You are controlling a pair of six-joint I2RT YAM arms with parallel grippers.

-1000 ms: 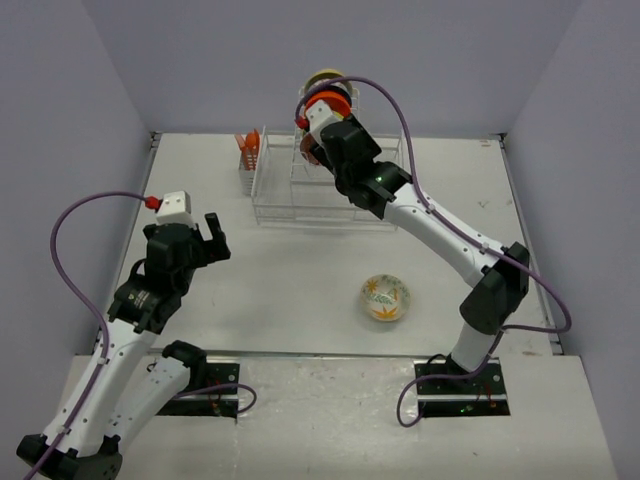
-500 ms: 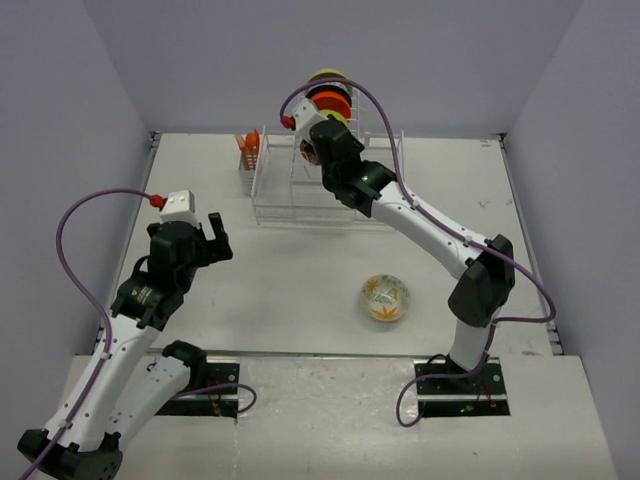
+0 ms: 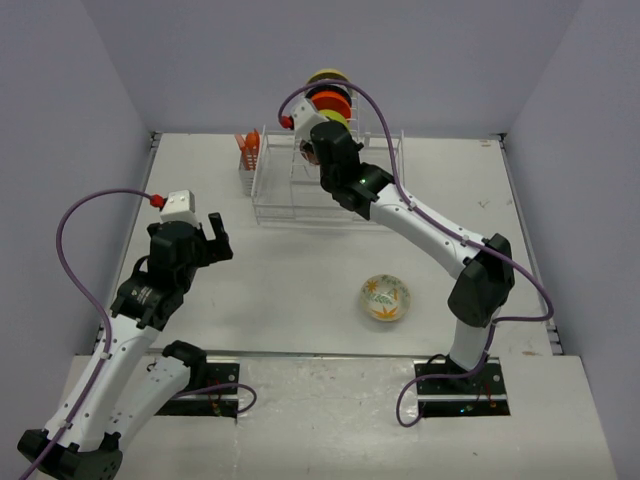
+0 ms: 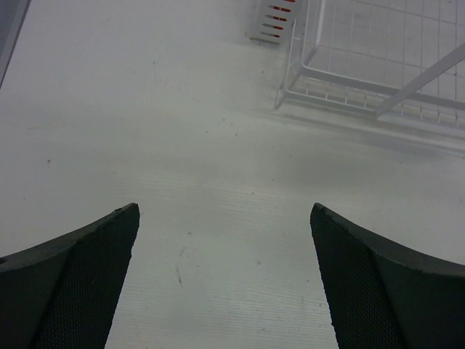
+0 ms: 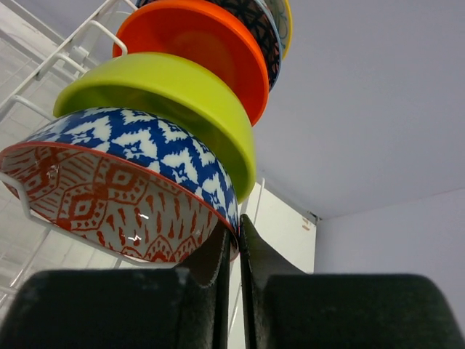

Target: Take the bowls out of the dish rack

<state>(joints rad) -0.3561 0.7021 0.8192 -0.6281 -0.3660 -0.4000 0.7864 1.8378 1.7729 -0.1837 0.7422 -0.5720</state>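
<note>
The white wire dish rack (image 3: 290,195) stands at the back of the table, with bowls stacked on edge in its far end. In the right wrist view, my right gripper (image 5: 235,225) is shut on the rim of the nearest one, the red-white patterned bowl (image 5: 109,196), which is blue on the outside. Behind it sit the lime green bowl (image 5: 174,102), the orange bowl (image 5: 196,43) and a blue patterned bowl (image 5: 260,33). An orange-leaf bowl (image 3: 385,298) rests upright on the table. My left gripper (image 3: 212,240) hovers open over bare table, left of the rack (image 4: 378,73).
A small utensil cup with orange utensils (image 3: 248,148) hangs on the rack's left side. Grey walls enclose the table on three sides. The right arm stretches diagonally across the right half of the table.
My right gripper has closed onto the rim of the red-white patterned bowl, after shifting slightly left at the rack. The left arm has barely moved.
</note>
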